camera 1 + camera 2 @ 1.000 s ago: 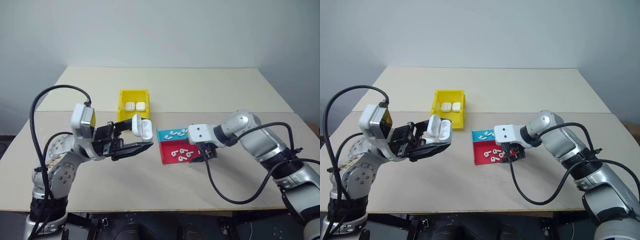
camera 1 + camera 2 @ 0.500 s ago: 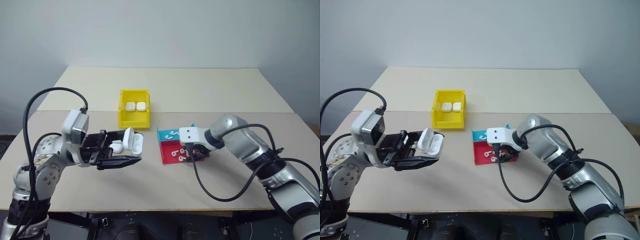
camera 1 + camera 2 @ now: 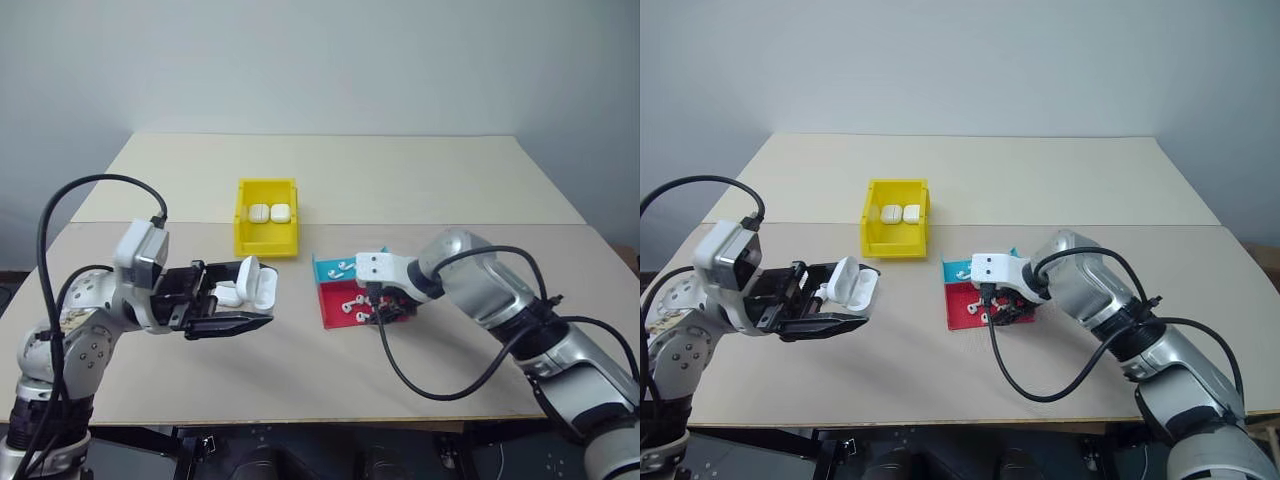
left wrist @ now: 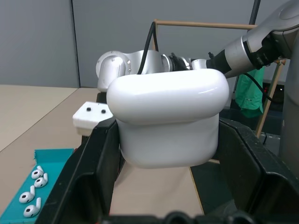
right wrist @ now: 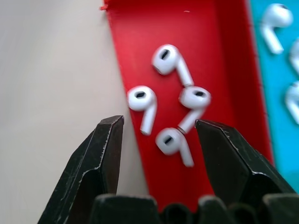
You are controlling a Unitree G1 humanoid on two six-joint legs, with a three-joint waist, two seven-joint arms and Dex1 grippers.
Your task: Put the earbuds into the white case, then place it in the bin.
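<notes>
My left gripper [image 3: 240,303] is shut on the white case [image 3: 252,284], held above the table's left side with its lid swung open. In the left wrist view the case [image 4: 168,116] sits clamped between both black fingers. My right gripper [image 5: 160,122] hangs open just over the red tray [image 5: 135,37], pointing down. Several earbuds [image 5: 142,100] lie loose in that tray, right below the open jaws, none gripped. From the head, that gripper [image 3: 387,311] shows over the red tray's [image 3: 333,312] right end. The yellow bin [image 3: 246,236] stands behind, holding two closed white cases [image 3: 270,212].
A shallow blue tray [image 3: 326,268] with several more earbuds [image 3: 345,267] adjoins the red tray's far side. A black cable loops from my right wrist onto the table in front of the trays. The table's front edge lies close to both arms.
My left arm has drawn the open case down and to the left, away from the bin. My right gripper has tipped and slid left over the red tray.
</notes>
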